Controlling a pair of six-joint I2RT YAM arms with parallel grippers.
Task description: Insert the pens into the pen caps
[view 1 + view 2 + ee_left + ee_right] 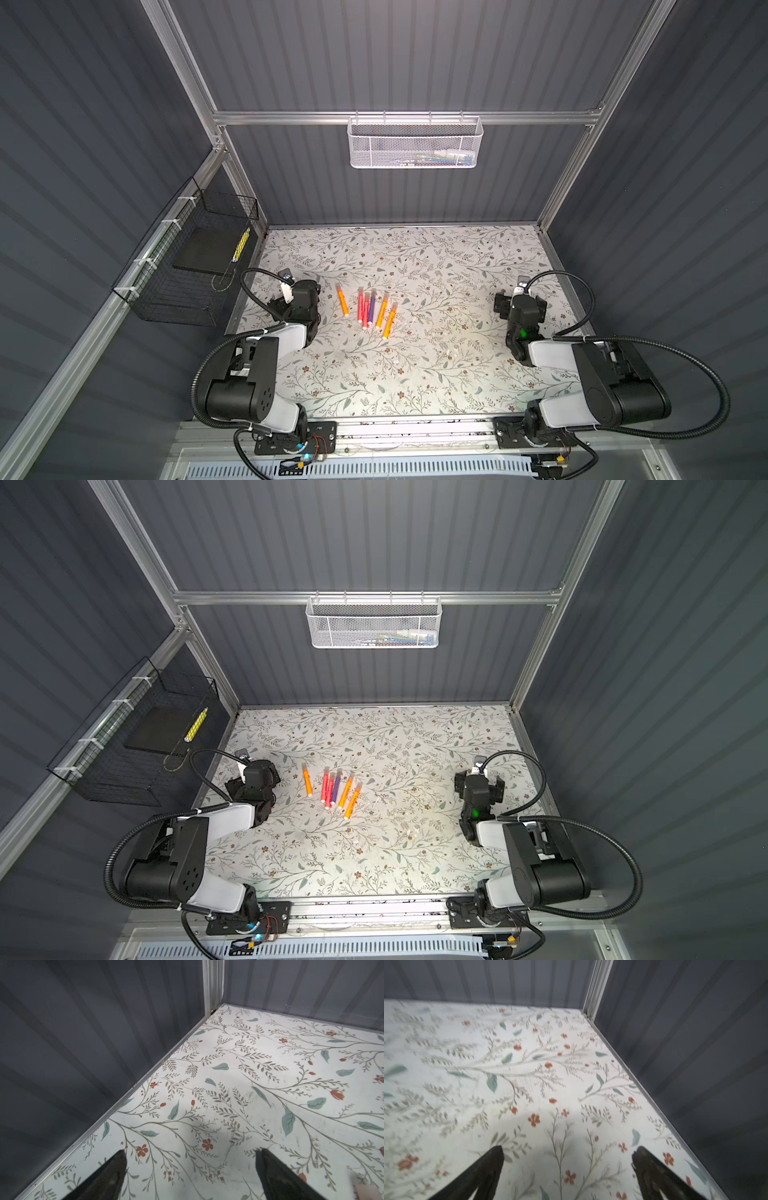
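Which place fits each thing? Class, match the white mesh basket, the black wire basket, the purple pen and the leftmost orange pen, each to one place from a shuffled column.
Things:
1. white metal mesh basket
2. black wire basket
3. purple marker pen
4. leftmost orange marker pen

Places:
A. lying apart from the five clustered pens
B. hanging on the back rail
C. lying between a pink pen and an orange pen
D. fixed to the left wall's rail

Pairs: 1-B; 2-D; 3-C; 4-A
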